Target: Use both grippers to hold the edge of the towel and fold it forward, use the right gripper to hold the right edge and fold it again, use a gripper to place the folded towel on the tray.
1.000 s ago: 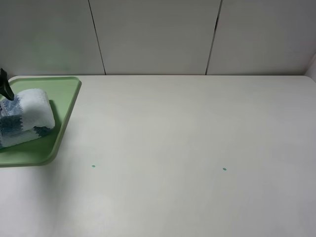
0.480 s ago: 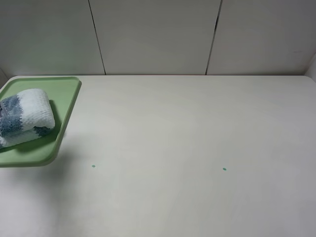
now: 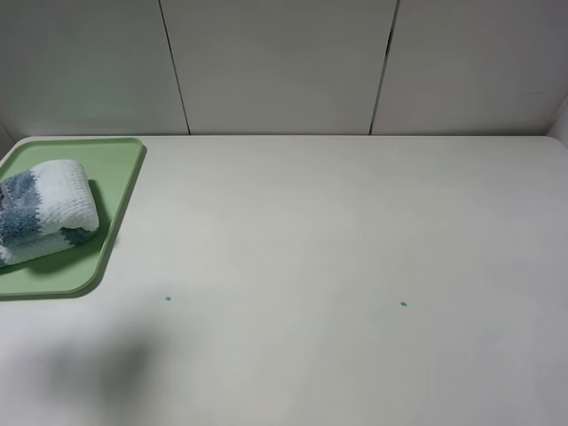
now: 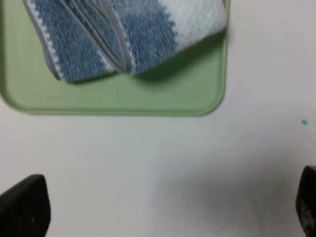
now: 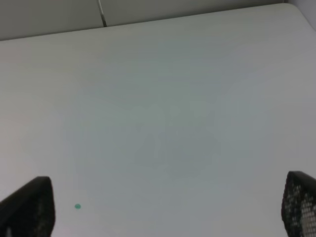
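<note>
The towel (image 3: 44,209) lies folded in a thick bundle on the pale-green tray (image 3: 120,182) at the far left of the exterior high view. The left wrist view shows its blue-grey and white stripes and grey hem (image 4: 116,37) on the tray (image 4: 148,101). My left gripper (image 4: 163,207) is open and empty over bare table beside the tray; only its fingertips (image 4: 24,207) show. My right gripper (image 5: 163,207) is open and empty above bare table. Neither arm shows in the exterior high view.
The white table (image 3: 337,231) carries two small green dots (image 3: 168,299) (image 3: 404,304). A panelled white wall (image 3: 284,62) rises behind the table. A dark shadow lies on the table at the front left (image 3: 106,373).
A black gripper tip that stood over the towel at the left edge one second ago has left the exterior view. Its shadow has moved toward the front of the table. The towel has stayed put.
</note>
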